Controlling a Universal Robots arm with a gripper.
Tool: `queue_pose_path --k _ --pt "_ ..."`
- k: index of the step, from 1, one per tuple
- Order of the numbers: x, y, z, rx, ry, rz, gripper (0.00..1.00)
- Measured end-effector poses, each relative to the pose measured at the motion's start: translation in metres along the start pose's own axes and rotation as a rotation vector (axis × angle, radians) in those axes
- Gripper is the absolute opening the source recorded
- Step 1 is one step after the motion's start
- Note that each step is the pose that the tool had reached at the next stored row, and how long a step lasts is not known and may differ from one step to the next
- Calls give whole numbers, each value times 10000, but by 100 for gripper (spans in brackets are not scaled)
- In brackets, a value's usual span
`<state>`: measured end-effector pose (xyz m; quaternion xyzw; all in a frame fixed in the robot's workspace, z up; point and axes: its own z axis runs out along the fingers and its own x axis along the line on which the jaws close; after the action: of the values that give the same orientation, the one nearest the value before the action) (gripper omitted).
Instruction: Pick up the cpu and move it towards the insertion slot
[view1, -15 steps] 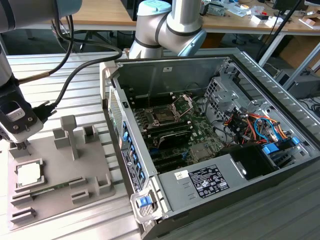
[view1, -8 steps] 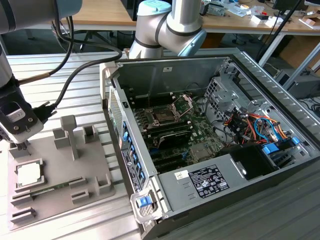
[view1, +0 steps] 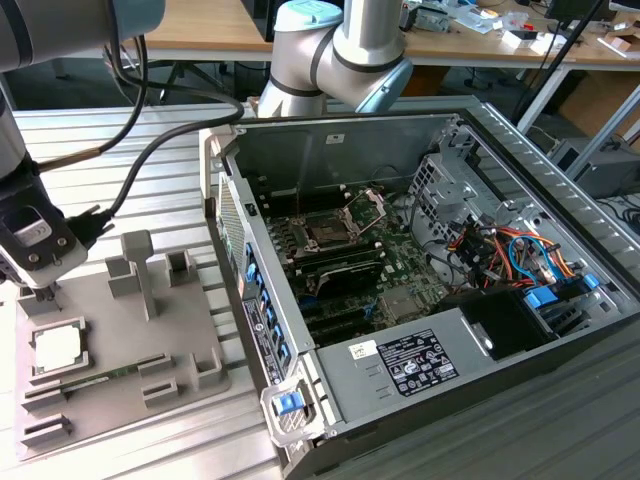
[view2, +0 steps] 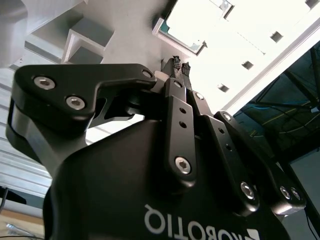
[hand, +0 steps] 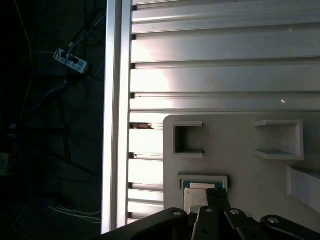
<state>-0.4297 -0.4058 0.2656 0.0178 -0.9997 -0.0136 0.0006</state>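
The cpu (view1: 57, 345), a flat silvery square, lies in a pocket of the grey fixture plate (view1: 185, 335) at the exterior view's left. My gripper (view1: 44, 291) hangs just above and behind it, fingers pressed together with nothing between them. In the second wrist view the fingertips (view2: 176, 64) touch each other short of the bright cpu (view2: 195, 20). In the first wrist view the gripper (hand: 214, 197) partly covers the cpu (hand: 195, 196). The insertion slot (view1: 326, 233), dark with a silver frame and raised bracket, sits on the board inside the open computer case, well to the right.
The open computer case (view1: 225, 215) has tall metal walls between the fixture and the slot. Upright grey posts (view1: 138, 262) rise from the fixture plate. Black cables (view1: 170, 140) trail from the arm over the slatted aluminium table (view1: 150, 160). The arm's base (view1: 340, 50) stands behind the case.
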Motion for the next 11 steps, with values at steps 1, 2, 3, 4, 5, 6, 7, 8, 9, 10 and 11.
queue_pose_path --k 1,2,3,4,5,6,7,8,9,10,11 --pt "0 0 3 0 0 0 11" --pt "0 0 7 0 0 0 11" --pt "0 0 9 0 0 0 11" --pt "0 0 11 0 0 0 11" --pt "0 0 14 0 0 0 11" --pt "0 -1 16 0 0 0 11" --pt "0 0 17 0 0 0 11" --pt "0 -1 19 0 0 0 11" --pt "0 -1 21 0 0 0 11" --pt "0 -1 22 0 0 0 11" --pt "0 -1 24 0 0 0 11"
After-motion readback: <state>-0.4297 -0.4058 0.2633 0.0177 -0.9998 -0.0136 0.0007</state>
